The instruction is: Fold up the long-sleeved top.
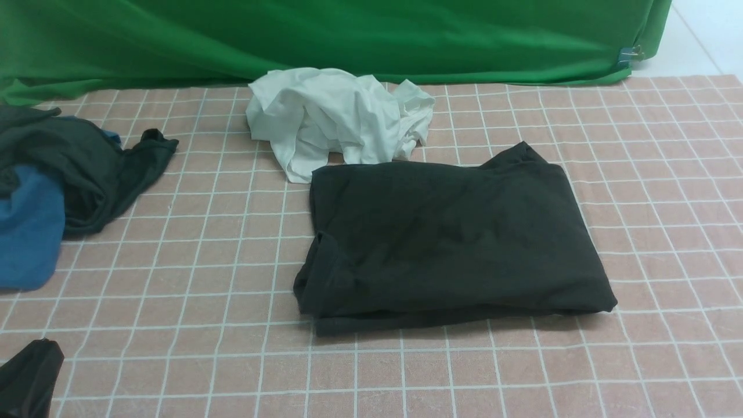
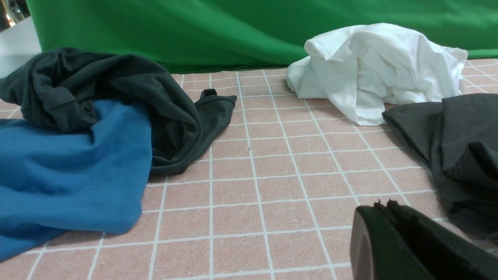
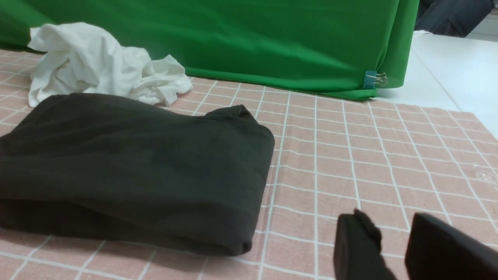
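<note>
Top (image 1: 453, 238) folded square, centre of surface (image 1: 638, 174) (white heap at 11 o'clock); looks finished. Left jaws pressed together, right jaws parted, empty.

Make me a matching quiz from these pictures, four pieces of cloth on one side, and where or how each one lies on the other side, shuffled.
Things:
1. long-sleeved top
2. white garment
3. blue shirt
4. green backdrop

Descriptions:
A. crumpled heap at the far side of the checked cloth
B. hangs behind the table
C. folded into a flat rectangle mid-table
D. at the robot's left, partly under a dark greenish-grey garment

Pairs: 1-C, 2-A, 3-D, 4-B
</note>
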Tool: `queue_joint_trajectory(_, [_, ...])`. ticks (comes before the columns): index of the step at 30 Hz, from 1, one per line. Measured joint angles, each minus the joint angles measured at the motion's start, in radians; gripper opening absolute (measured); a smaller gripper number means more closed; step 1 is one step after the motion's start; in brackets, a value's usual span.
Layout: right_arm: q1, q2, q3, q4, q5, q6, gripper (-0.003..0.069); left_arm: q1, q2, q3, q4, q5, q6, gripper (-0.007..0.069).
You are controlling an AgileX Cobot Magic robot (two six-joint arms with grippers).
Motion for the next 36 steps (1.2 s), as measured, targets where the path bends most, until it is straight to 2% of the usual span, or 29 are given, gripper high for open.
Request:
queue_joint_trajectory(17, [-0.001, 0.000, 0.000, 0.000, -0.001, 0.000, 0.0237, 0.000, 0.000, 0.000, 0.000, 0.000, 0.002, 0.0020])
queue_joint_trajectory(24, [-0.077, 0.000, 0.000, 0.000, -0.001, 0.000, 0.0239, 0.000, 0.000, 0.000, 0.000, 0.000, 0.003, 0.0020])
queue_joint_trajectory(36, [-0.081, 0.000, 0.000, 0.000, -0.002, 0.000, 0.0239, 0.002, 0.000, 0.000, 0.000, 0.000, 0.003, 0.0020])
